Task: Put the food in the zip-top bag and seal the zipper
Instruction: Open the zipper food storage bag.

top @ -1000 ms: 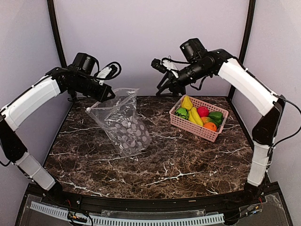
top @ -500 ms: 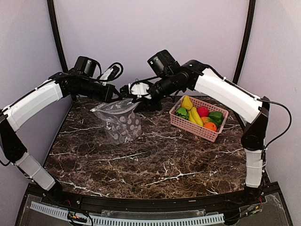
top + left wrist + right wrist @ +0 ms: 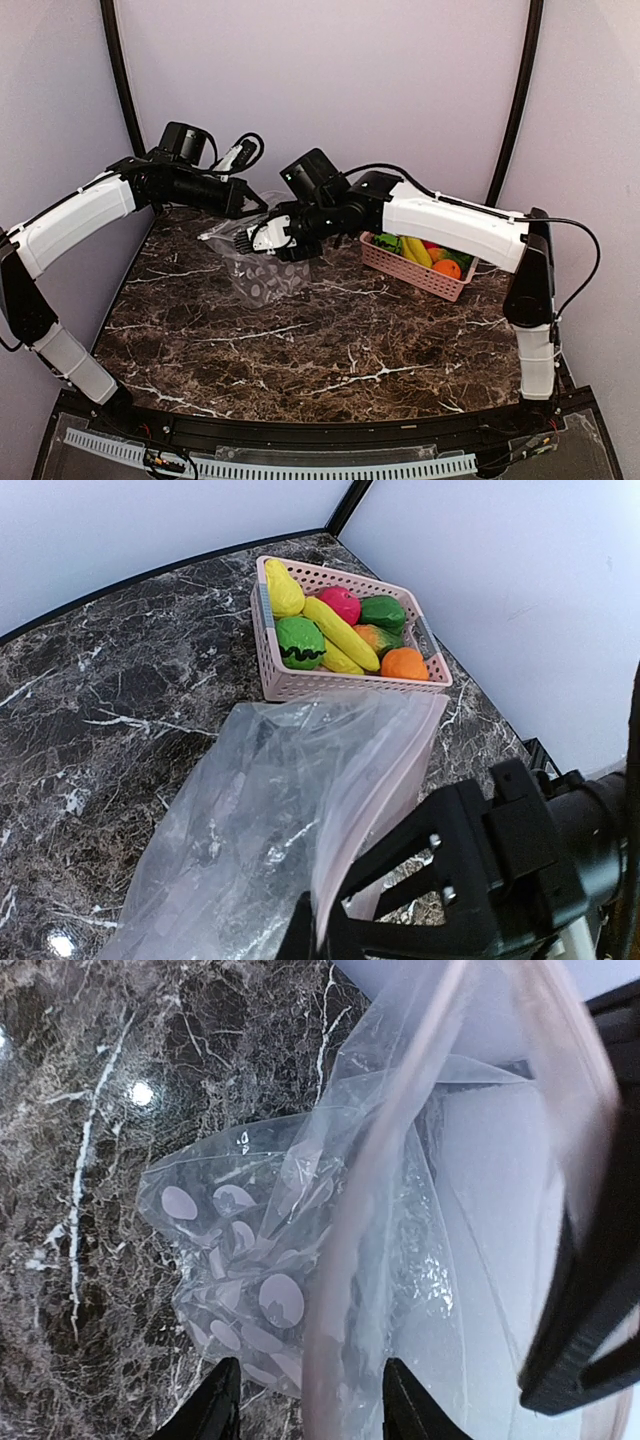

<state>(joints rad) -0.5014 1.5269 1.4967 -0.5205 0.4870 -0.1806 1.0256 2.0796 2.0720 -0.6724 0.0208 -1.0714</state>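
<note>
The zip-top bag [image 3: 262,270] hangs left of centre in the top view, its dotted bottom slumped on the marble table [image 3: 380,340] and its mouth lifted toward the upper left. The zipper [image 3: 340,1290] shows in the right wrist view as a pale pink strip running from the upper right down to the bottom centre. The left gripper [image 3: 243,207] is clamped on the bag's top edge. The right gripper [image 3: 308,1395] has its fingers apart, one on each side of that strip, not pinching it. The food [image 3: 340,630] all lies in the pink basket [image 3: 340,685] at the top centre of the left wrist view; none is in the bag.

The step in hand looks like opening the mouth. To do it well, the right fingers should take only one layer of the rim, since gripping both would drag the whole bag instead of parting it. Pull gently away from the left hold, leave the bottom resting on the table, and stop once the opening would admit the banana
</note>
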